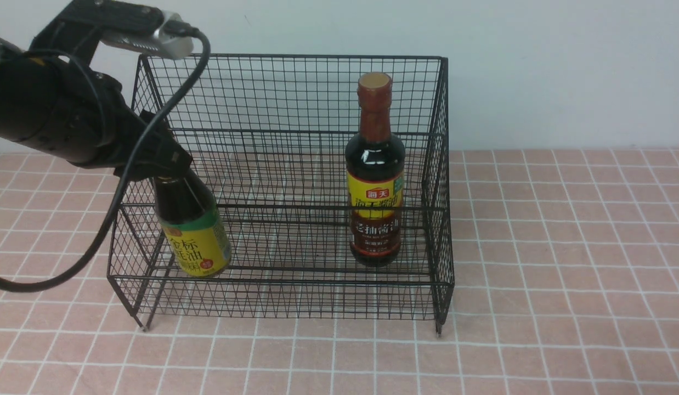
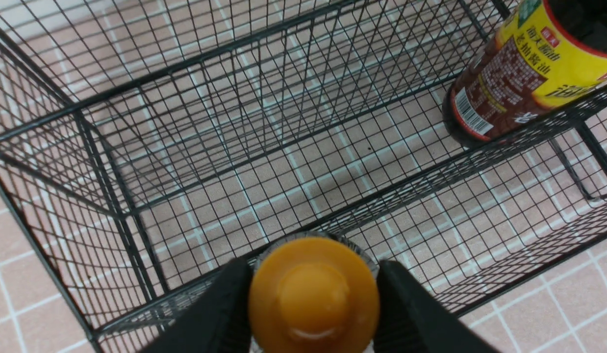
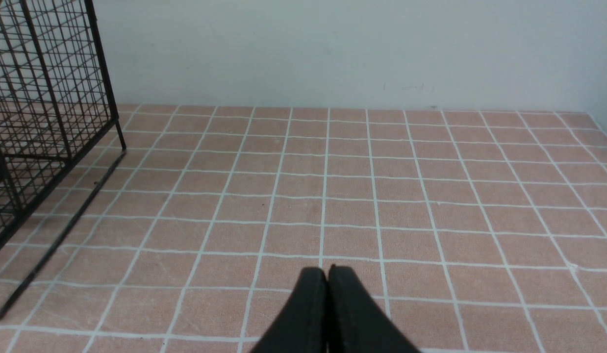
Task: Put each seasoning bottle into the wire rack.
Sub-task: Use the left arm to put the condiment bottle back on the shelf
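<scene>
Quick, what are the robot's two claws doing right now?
Left gripper: shut on the short dark-liquid bottle with orange cap.
Right gripper: shut, holding nothing.

A: rack (image 1: 295, 130) colour?
B: black mesh. tall bottle (image 1: 374, 164): brown-red cap, yellow/maroon label. short bottle (image 1: 192, 230): orange cap, yellow-green label. both dark liquid.
A: bench (image 1: 564, 247)?
B: pink tiles, white grid lines. wall (image 1: 537, 66) behind rack: plain off-white.
</scene>
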You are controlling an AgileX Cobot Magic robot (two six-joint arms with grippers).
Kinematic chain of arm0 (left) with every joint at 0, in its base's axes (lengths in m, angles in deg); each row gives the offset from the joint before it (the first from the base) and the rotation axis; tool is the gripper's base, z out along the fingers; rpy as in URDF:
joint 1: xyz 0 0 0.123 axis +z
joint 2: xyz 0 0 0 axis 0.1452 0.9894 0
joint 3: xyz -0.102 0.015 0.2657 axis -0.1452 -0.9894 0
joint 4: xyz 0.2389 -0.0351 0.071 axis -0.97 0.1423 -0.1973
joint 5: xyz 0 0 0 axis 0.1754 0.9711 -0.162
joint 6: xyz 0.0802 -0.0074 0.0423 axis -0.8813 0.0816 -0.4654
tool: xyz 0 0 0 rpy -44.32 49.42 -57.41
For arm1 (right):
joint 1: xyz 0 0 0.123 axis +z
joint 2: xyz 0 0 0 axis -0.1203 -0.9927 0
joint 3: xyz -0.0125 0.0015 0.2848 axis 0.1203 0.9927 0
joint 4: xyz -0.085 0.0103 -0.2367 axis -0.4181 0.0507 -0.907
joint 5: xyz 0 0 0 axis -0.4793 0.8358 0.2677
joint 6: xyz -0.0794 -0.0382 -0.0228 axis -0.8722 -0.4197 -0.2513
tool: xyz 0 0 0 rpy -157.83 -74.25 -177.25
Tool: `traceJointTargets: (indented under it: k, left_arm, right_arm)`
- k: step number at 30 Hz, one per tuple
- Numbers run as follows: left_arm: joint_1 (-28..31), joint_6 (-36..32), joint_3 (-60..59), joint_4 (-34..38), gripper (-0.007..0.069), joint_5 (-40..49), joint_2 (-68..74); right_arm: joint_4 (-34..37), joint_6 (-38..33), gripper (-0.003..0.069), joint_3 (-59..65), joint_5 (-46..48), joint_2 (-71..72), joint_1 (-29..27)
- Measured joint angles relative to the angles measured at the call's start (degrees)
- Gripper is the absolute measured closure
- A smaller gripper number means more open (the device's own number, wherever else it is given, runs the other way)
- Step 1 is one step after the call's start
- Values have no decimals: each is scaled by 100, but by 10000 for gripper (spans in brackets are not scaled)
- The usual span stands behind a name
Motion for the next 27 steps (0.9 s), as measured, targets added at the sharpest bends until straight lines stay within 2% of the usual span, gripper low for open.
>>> traceJointTargets:
  k: [27]
  left_arm:
    - [-17, 0, 0, -5, 335, 209, 792]
  right_arm:
    - [0, 0, 673, 0, 0, 0, 0]
